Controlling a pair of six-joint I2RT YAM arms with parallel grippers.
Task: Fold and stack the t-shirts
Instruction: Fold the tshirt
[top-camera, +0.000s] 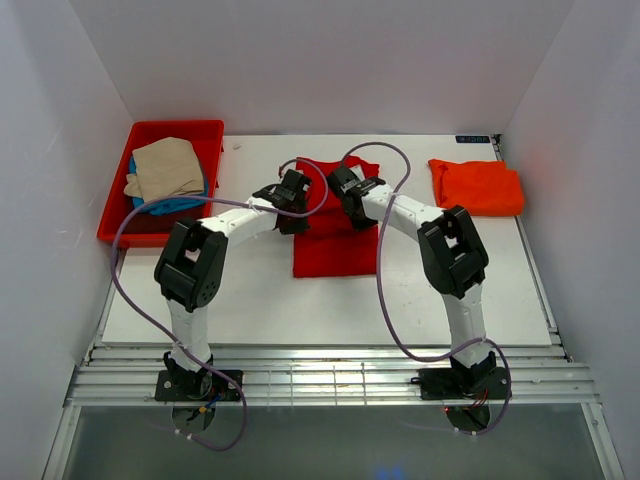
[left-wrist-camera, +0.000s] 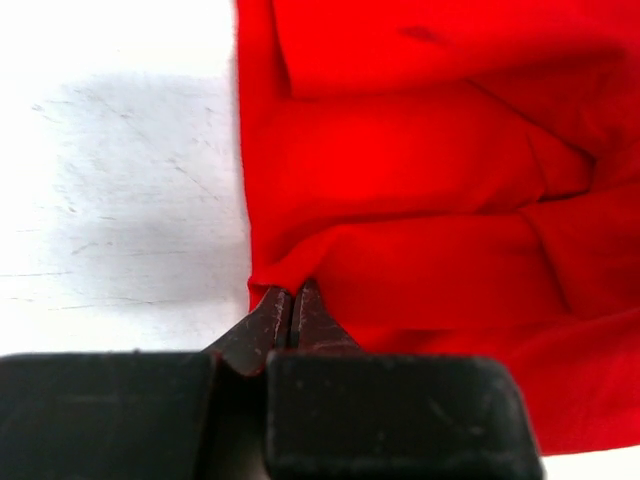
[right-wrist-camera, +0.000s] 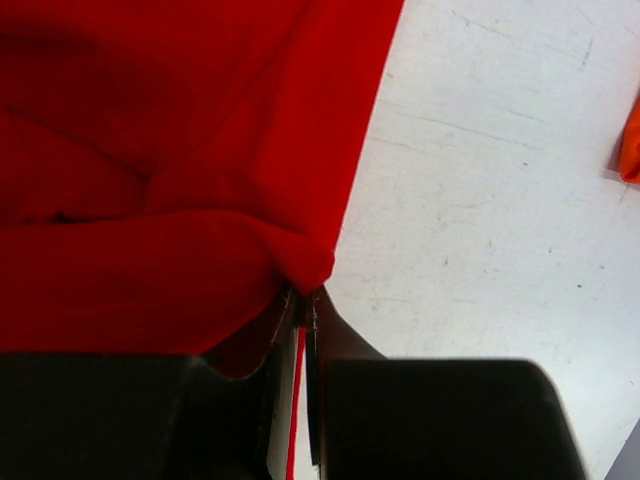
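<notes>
A bright red t-shirt (top-camera: 335, 240) lies partly folded in the middle of the table. My left gripper (top-camera: 292, 190) is shut on its left edge, pinching a tuck of red cloth (left-wrist-camera: 290, 265) between the fingertips. My right gripper (top-camera: 344, 183) is shut on its right edge, cloth (right-wrist-camera: 300, 265) bunched at the tips. An orange-red t-shirt (top-camera: 477, 186) lies folded at the far right. A beige t-shirt (top-camera: 165, 168) lies over a blue one (top-camera: 180, 205) in the tray.
A rigid red plastic tray (top-camera: 208, 135) stands at the far left, holding the beige and blue shirts. White walls close in the table on three sides. The arms' purple cables loop over the table's front part.
</notes>
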